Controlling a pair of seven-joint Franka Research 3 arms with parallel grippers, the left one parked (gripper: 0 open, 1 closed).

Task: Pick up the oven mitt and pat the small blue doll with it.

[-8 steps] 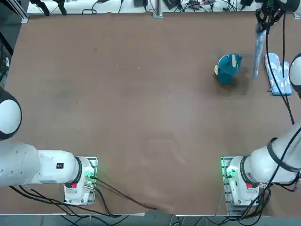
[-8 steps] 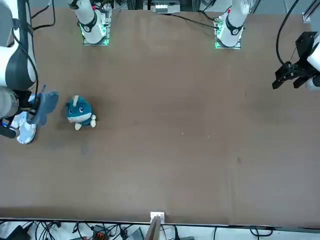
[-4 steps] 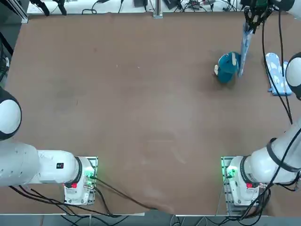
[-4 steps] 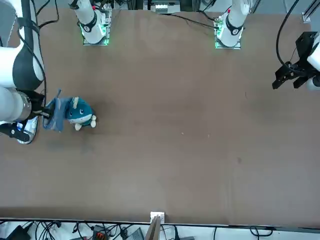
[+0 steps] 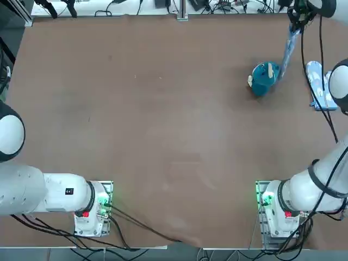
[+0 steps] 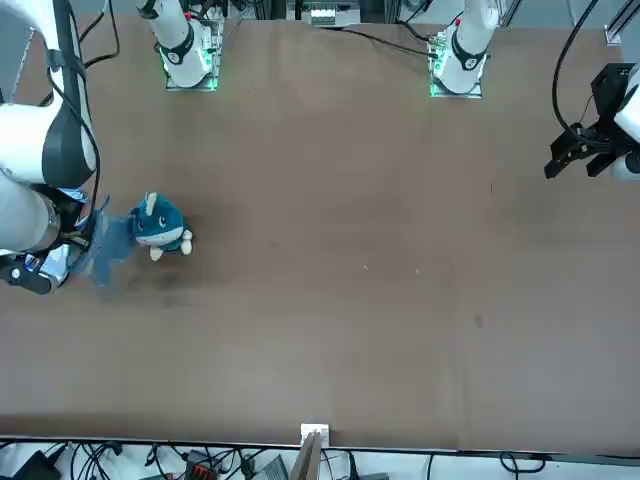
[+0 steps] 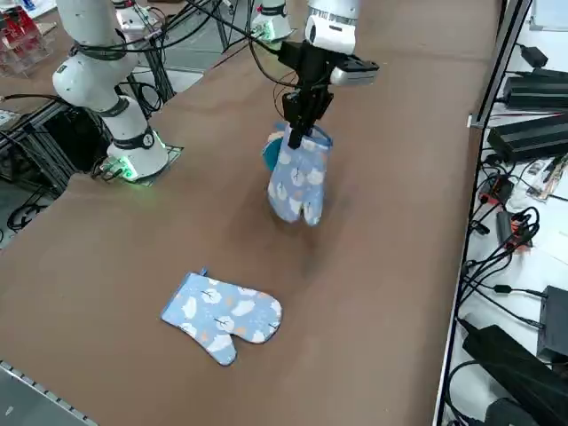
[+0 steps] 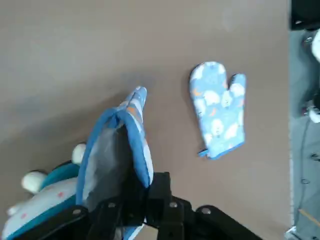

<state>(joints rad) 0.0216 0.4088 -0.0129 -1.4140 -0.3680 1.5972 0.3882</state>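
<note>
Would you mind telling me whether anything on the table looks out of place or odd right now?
Nothing looks damaged or spilled. The right gripper holds one oven mitt by its cuff, hanging beside the small blue doll, which stands upright. A second mitt lies flat on the table, unused, apart from the doll.

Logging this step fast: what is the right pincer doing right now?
Right pincer: shut on the oven mitt, which hangs beside the small blue doll.
</note>
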